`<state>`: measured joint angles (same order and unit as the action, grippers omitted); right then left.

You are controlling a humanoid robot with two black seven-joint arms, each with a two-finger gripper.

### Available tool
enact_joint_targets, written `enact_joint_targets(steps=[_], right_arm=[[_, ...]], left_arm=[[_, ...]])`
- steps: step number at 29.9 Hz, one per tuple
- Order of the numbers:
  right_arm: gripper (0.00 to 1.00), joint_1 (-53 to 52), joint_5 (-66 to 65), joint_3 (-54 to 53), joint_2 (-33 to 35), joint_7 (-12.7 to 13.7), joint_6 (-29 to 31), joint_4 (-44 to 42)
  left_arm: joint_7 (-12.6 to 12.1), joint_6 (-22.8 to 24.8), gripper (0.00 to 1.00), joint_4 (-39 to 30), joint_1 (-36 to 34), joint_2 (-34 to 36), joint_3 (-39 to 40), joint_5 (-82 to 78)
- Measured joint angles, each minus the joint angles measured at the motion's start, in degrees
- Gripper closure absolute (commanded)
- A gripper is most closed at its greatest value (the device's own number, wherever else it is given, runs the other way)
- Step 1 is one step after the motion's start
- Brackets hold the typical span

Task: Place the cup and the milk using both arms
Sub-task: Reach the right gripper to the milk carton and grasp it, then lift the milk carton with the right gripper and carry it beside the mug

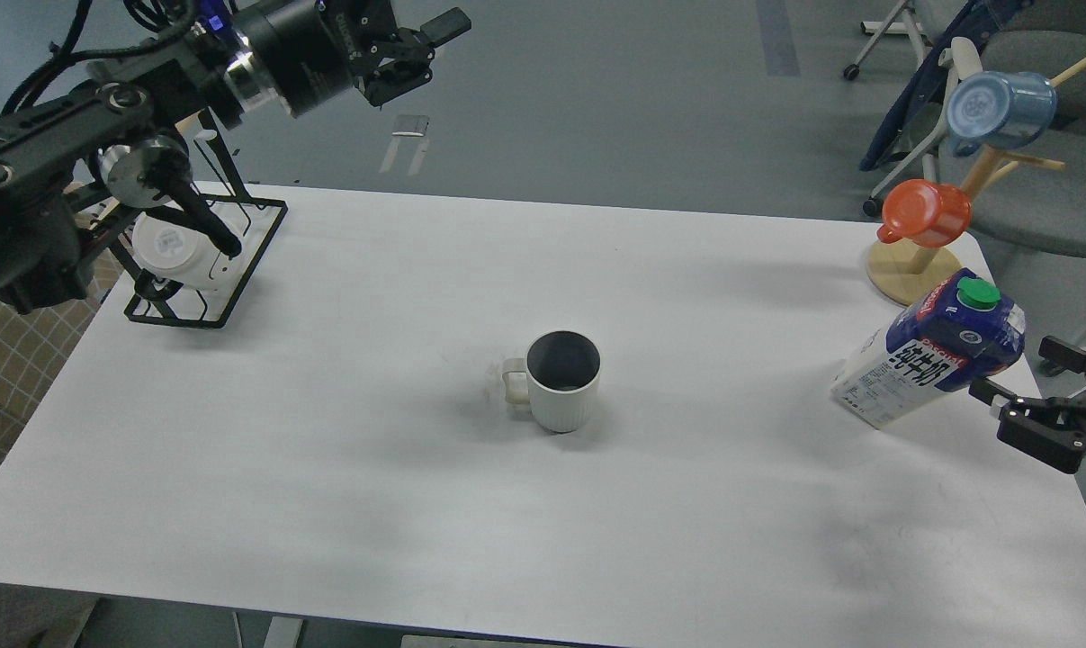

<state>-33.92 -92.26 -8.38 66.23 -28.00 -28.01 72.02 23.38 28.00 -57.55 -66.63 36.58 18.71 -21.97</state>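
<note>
Cup (561,381) upright mid-worktop (327,504), untouched; milk (929,360) upright at right edge, just beside right pincer (1037,409), fingers spread, nothing held; left pincer (417,54) raised far-left, parted, empty; step judged: approach before grasping; next: close on carton.

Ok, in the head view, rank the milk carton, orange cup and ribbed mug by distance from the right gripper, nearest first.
From the right gripper:
1. Milk carton, upright, just left of it.
2. Orange cup, on the wooden rack behind the carton.
3. Ribbed mug, upright at the table's centre.
</note>
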Motion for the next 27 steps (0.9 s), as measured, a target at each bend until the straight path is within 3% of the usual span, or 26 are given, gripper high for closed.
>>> enact_joint_targets(steps=[5,9,11,12,16,18,21,27], right_arm=[[0.05,-0.52,0.00,-0.33,-2.04,0.00,0.00,-1.45],[0.16,-0.64,-0.04,-0.47,-3.89,0.00,0.00,-2.85],[0.32,-0.80,-0.08,-0.50,-4.81,0.00,0.00,-3.60],[0.45,-0.92,-0.09,-0.50,-5.29,0.00,0.02,-4.10],[0.60,-1.16,-0.10,-0.51,-7.68,0.00,0.02,-6.38],[0.80,-1.31,-0.11,-0.51,-8.43,0.00,0.02,-7.00],[0.96,-1.49,-0.11,-0.51,-8.69,0.00,0.02,-7.18],[1.00,-1.90,0.07,-1.17,-8.65,0.00,0.02,-5.80]], left_arm=[[0.00,0.00,0.03,0.01,0.14,0.02,0.00,0.00],[-0.02,0.00,0.04,0.06,0.18,0.06,0.00,-0.08],[-0.05,0.00,0.04,0.07,0.18,0.06,0.03,-0.08],[-0.06,0.00,0.03,0.07,0.18,0.06,0.03,-0.09],[-0.08,0.00,0.04,0.07,0.18,0.07,0.06,-0.09],[-0.08,0.00,0.03,0.07,0.18,0.08,0.07,-0.09],[-0.09,0.00,0.04,0.07,0.18,0.08,0.07,-0.09],[-0.09,0.00,0.04,0.07,0.18,0.08,0.03,-0.09]])
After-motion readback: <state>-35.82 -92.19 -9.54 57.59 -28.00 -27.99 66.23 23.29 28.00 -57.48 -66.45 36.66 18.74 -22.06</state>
